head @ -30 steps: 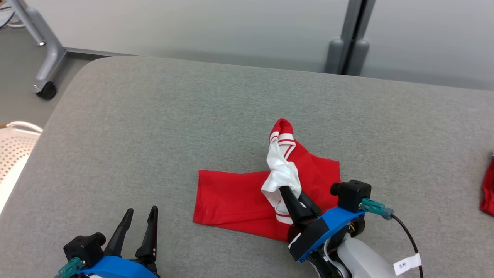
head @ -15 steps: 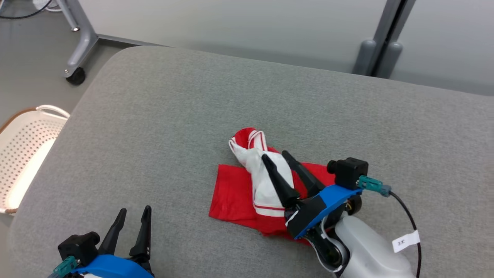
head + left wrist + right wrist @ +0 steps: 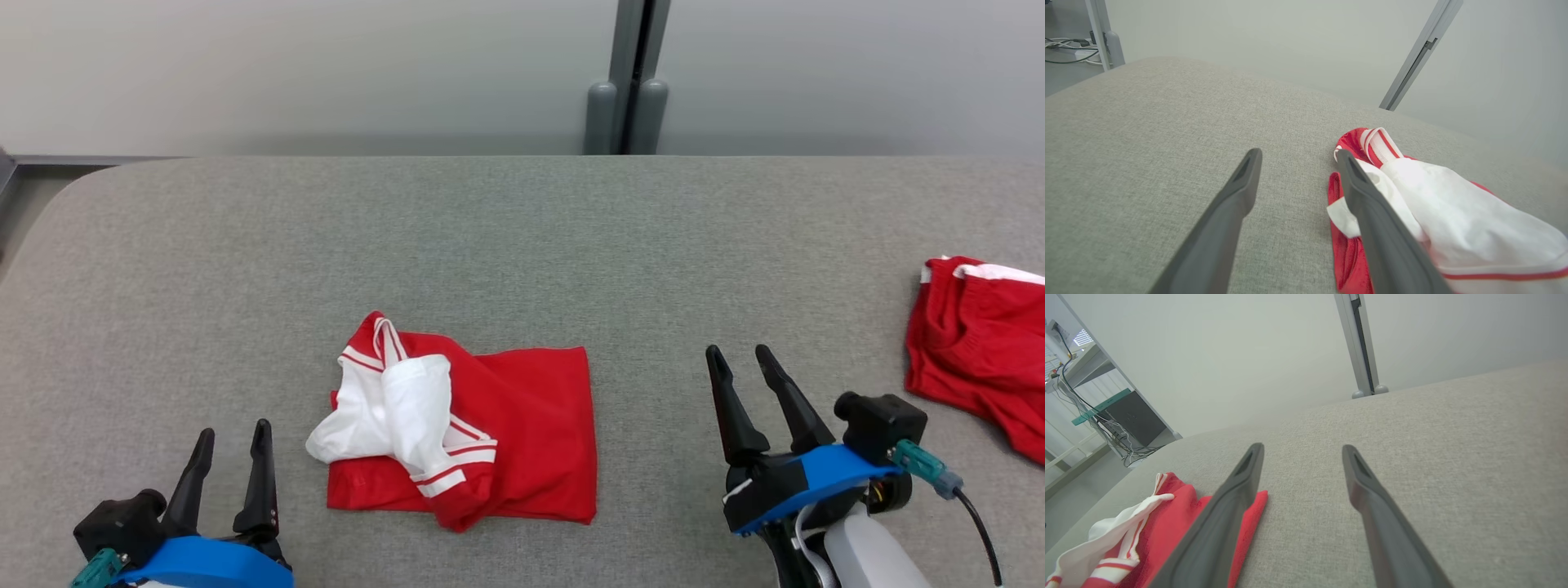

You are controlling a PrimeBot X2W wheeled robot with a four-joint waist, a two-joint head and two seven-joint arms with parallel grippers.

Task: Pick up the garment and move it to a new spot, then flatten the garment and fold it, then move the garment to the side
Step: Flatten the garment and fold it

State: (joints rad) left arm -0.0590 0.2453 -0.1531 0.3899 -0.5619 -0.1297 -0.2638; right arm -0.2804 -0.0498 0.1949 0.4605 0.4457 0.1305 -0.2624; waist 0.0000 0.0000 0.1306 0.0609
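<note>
My left gripper has its two dark fingers spread, with nothing between them except grey cloth. My right gripper stands the same way: jaws parted and empty, fingers pointing away from me.

The garment lies between the two grippers on the grey padded surface, nearer my left one. It is red and folded into a rough rectangle. A white piece with red-and-white striped trim is bunched on top of its left half. From my head, a strip of bare surface separates my left fingertips from the white edge. A wider stretch lies between the garment's right side and my right gripper.

Along my left wrist, the right-hand finger crosses in front of the white cloth and the red hem. The left-hand finger is over plain grey surface. Along my right wrist, the left-hand finger passes in front of the garment's red corner, and the space between the fingers is bare surface.

Further out, a second red garment with a white edge sits at the far right of the surface, well apart from the first. Behind the surface rises a pale wall with a grey post standing against it. My right wrist also sees a desk hung with cables off to the side.
</note>
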